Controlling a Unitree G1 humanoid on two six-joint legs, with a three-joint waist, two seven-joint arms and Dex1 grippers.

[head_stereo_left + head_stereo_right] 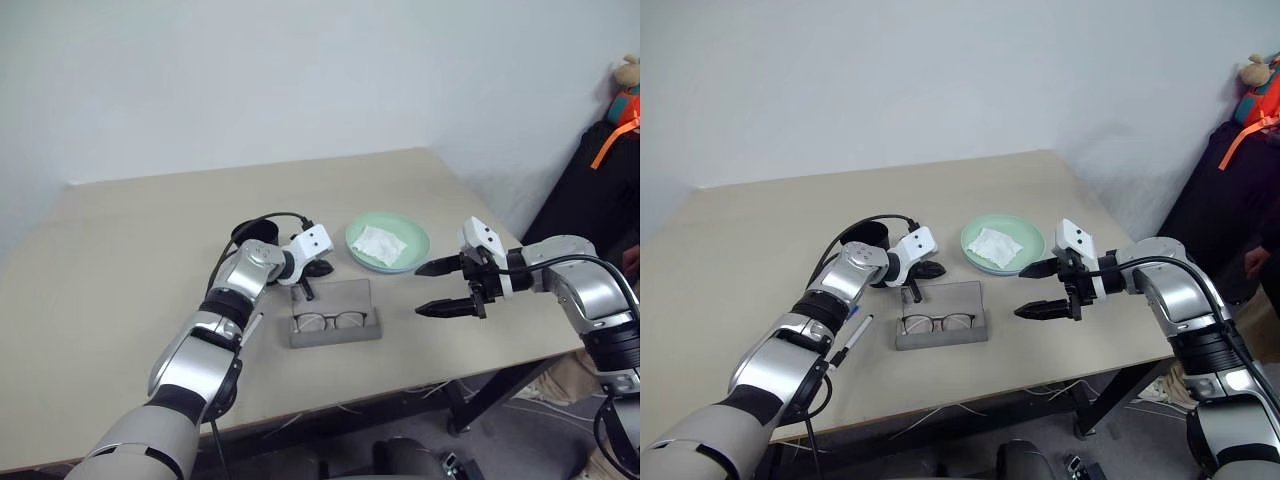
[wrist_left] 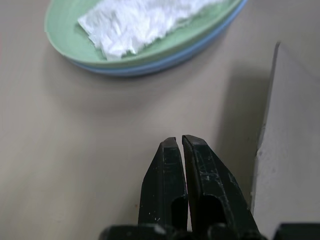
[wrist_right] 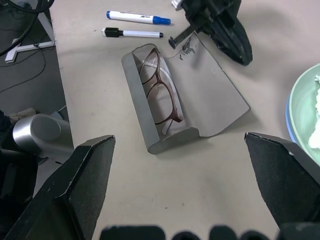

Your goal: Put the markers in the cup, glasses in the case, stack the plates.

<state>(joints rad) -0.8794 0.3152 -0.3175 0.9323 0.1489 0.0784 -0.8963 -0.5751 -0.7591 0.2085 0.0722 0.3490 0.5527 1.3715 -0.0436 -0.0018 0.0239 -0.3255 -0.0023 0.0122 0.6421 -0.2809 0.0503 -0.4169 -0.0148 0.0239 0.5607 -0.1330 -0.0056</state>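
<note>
The glasses [image 3: 159, 92] lie inside the grey case [image 1: 336, 331], whose lid [image 1: 337, 296] stands open at a slant. My left gripper [image 1: 324, 268] is shut on nothing, low over the table just behind the lid, pointing at the plates. The mint green plate [image 2: 70, 37] sits on the light blue plate [image 2: 167, 61]. The right gripper [image 1: 420, 290] hangs open to the right of the case. Two markers, blue-capped [image 3: 137, 18] and black-capped [image 3: 132, 33], lie side by side left of the case. The black cup [image 1: 255, 231] stands behind my left forearm, partly hidden.
A crumpled white napkin [image 1: 380, 244] rests on the green plate. A black cable [image 1: 285, 216] loops over my left wrist. The table's front edge [image 1: 400, 385] runs close below the case, and its right edge is beyond my right arm.
</note>
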